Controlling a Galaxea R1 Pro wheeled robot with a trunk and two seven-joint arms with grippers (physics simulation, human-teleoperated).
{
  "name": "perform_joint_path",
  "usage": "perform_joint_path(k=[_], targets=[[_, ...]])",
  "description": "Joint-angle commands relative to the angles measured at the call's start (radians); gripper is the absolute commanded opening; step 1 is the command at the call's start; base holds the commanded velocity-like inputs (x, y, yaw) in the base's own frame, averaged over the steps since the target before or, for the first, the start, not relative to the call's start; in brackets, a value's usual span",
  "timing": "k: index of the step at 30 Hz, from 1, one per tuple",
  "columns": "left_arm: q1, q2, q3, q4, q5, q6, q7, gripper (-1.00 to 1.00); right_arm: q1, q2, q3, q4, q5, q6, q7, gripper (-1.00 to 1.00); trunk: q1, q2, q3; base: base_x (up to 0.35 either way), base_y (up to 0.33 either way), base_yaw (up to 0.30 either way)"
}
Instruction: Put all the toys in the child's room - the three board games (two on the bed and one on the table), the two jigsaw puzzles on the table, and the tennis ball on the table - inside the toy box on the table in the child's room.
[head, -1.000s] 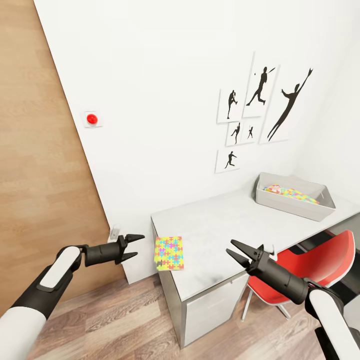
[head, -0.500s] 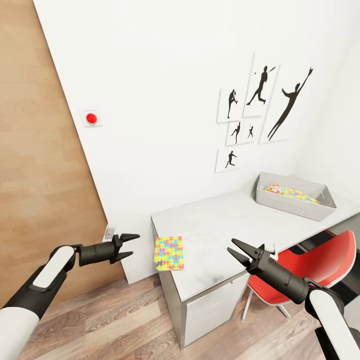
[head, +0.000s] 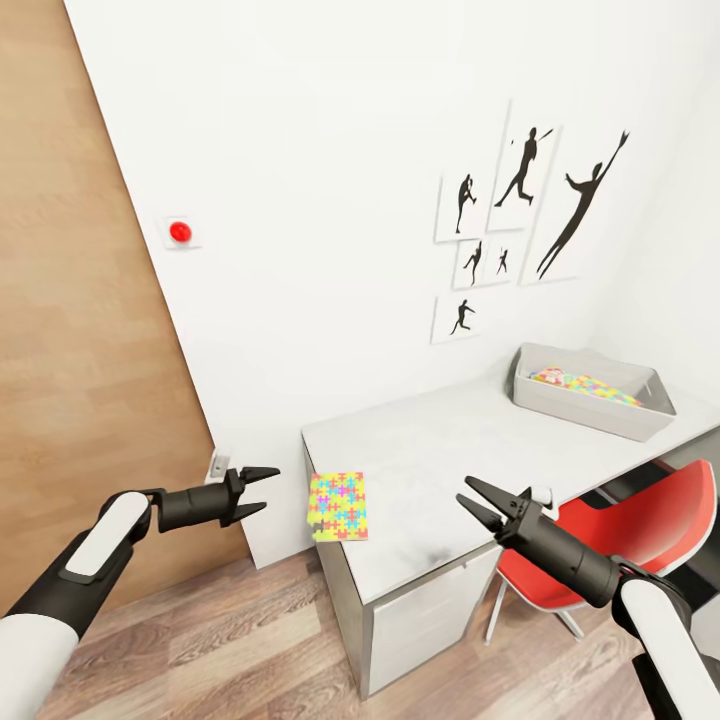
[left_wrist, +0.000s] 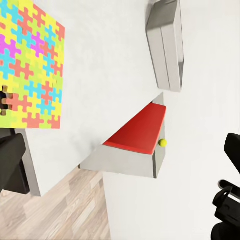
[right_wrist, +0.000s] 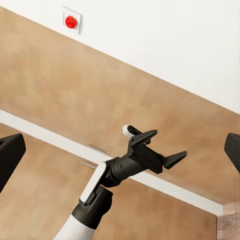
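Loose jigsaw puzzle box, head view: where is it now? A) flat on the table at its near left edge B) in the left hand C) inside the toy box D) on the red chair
A: the jigsaw puzzle box lies flat on the table at its near left edge, untouched, between the open left hand and open right hand; the toy box sits at the far end.

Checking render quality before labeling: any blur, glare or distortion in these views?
Head view: sharp, flat even light, wide-angle stretch bends the wall edges; faint dark smudge on the table. Left wrist view: crisp jigsaw puzzle, no glare. Right wrist view: sharp left gripper.
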Motion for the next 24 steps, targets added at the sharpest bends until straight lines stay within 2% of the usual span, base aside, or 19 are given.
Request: perform_joint_path(k=[1,7,16,24], targets=[[-0.001,0.000,-0.002,0.000,-0.008,0.000,-0.010,1.00,-0.001,-0.002,-0.002,0.000,0.001,0.005,0.004,1.00,0.004,-0.009,-0.005,0.000,0.000,0.000],[-0.001,-0.002,-0.003,0.000,-0.008,0.000,-0.010,1.00,0.000,-0.006,-0.020,0.001,0.001,0.005,0.006,1.00,0.027,-0.051,-0.024,0.000,0.000,0.000],[-0.001,-0.002,-0.003,-0.004,-0.007,0.000,-0.014,1.00,0.000,-0.002,-0.027,0.004,0.001,0.005,0.004,1.00,0.062,-0.114,-0.052,0.000,0.000,0.000],[-0.001,0.003,-0.002,-0.006,-0.011,0.000,-0.071,1.00,0.000,-0.007,-0.031,0.004,0.001,0.007,0.009,1.00,0.092,-0.170,-0.077,0.000,0.000,0.000]])
